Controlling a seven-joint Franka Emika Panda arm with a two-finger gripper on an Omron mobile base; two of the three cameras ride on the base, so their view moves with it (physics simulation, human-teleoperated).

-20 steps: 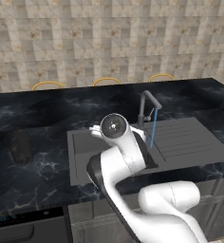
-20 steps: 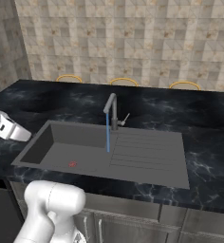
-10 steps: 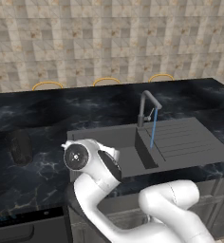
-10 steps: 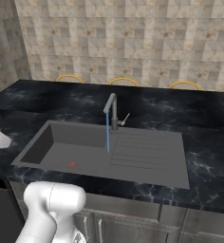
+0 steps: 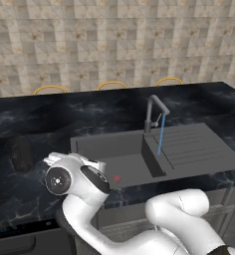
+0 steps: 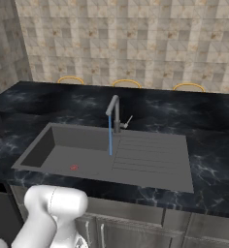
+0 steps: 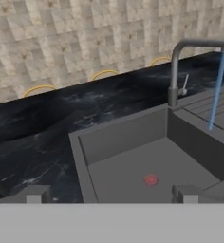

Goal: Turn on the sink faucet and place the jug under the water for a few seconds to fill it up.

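Pincer [image 7: 109, 193]: fingertips at bottom of hand view, spread wide apart, nothing between them, holding nothing. Faucet [image 5: 154, 110] on: water [image 5: 161, 136] streams thin blue at centre right of left base view, landing on sink [image 5: 199, 154] near drainboard edge. Jug [image 5: 21, 154] stands on counter at left edge of frame, well apart from basin, ungrasped. Done: tap on. Left: grasp jug, carry under stream, hold to fill.

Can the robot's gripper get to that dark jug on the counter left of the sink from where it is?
Probably yes: the jug stands alone on the counter, nothing beside it, and the gripper sits open nearby.
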